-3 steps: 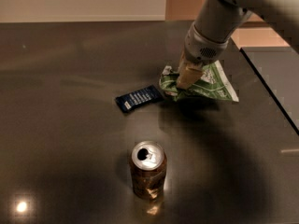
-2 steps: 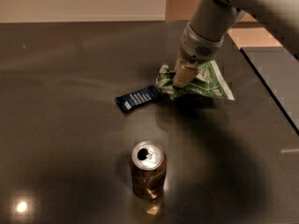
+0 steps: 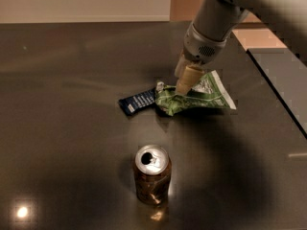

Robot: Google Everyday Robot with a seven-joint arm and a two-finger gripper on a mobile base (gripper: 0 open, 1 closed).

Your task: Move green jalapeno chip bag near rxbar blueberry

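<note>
Nothing legible: lettering on the rxbar blueberry [image 3: 138, 101] and print on the green jalapeno chip bag [image 3: 208, 96], where the gripper [image 3: 183, 89] sits, can't be read.

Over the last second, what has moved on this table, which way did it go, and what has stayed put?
The gripper has shifted a little left and toward the camera, its tip on the green jalapeno chip bag. The bag has been carried along with it, and its crumpled left end now meets the right end of the rxbar blueberry. The bar and the brown soda can stayed where they were.
</note>
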